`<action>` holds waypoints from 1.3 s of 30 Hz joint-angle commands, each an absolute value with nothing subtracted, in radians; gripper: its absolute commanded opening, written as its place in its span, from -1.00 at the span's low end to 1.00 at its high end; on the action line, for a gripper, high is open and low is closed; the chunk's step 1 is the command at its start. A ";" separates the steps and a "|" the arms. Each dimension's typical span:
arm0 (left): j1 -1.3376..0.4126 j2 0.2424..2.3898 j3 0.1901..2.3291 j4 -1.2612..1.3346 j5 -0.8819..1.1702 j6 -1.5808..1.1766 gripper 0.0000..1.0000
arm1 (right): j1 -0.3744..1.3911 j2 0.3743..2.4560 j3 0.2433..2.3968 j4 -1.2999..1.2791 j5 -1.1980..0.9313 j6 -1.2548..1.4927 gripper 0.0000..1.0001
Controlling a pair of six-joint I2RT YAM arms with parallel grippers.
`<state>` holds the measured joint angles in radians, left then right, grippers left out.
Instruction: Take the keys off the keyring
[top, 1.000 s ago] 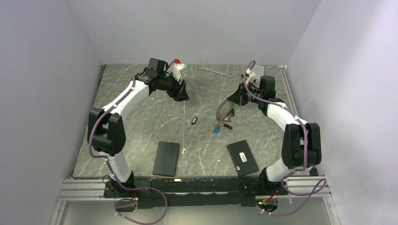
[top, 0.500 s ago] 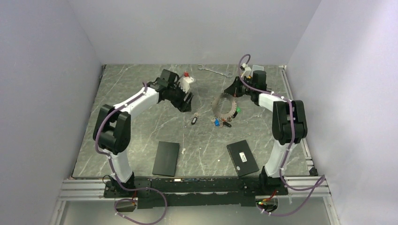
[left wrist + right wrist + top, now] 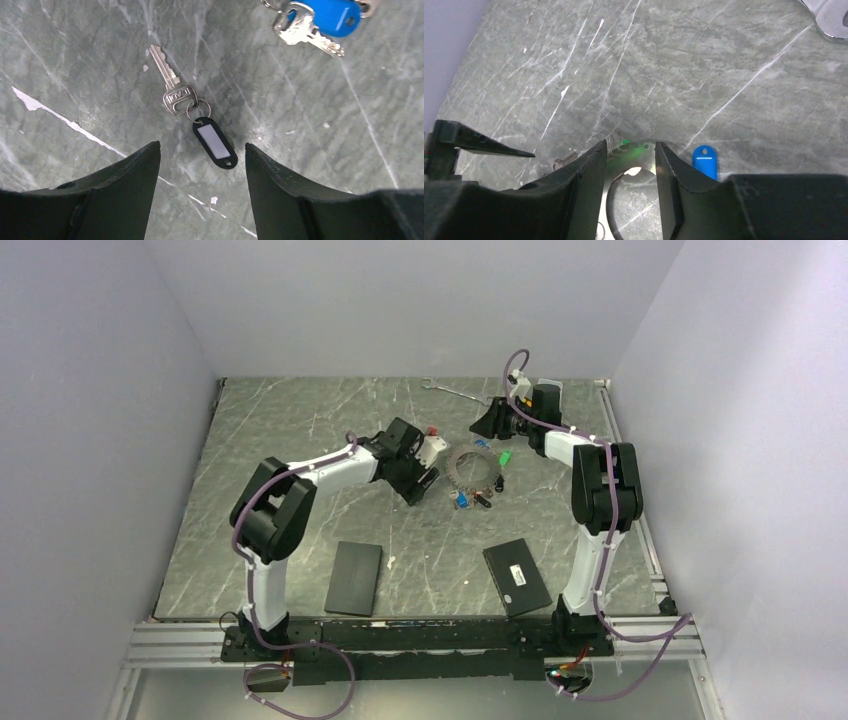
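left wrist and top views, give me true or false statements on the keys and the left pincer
1. A key with a black tag lies on the table, off the keyring. True.
2. The left pincer is shut on that key. False: it is open and the key lies free.
3. The wrench lies inside the keyring. False: it lies apart from it, farther from the arms.
4. Two black boxes lie on the table. True.
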<state>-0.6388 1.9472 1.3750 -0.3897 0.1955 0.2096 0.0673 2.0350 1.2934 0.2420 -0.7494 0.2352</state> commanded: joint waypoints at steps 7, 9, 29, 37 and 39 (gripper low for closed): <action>-0.652 2.037 1.447 -0.362 0.096 0.155 0.19 | 0.036 1.882 1.253 0.199 -0.825 0.207 -0.04; -0.650 2.048 1.453 -0.357 0.066 0.154 0.15 | 0.019 1.836 1.227 0.178 -0.840 0.202 -0.03; -0.490 2.117 1.630 -0.493 0.116 0.128 0.30 | -0.064 1.597 1.053 0.093 -0.934 0.174 0.00; -0.350 1.935 1.672 -0.511 0.354 0.090 0.99 | -0.082 1.563 1.060 0.011 -0.935 0.068 0.66; -0.319 1.893 1.685 -0.526 0.390 0.089 0.99 | -0.089 1.555 1.068 -0.033 -0.926 0.030 0.89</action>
<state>-0.3851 2.0613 1.6211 -0.5182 0.2481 0.1249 -0.0742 1.6058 1.0534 0.0364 -0.9192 0.1272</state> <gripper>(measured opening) 0.991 0.848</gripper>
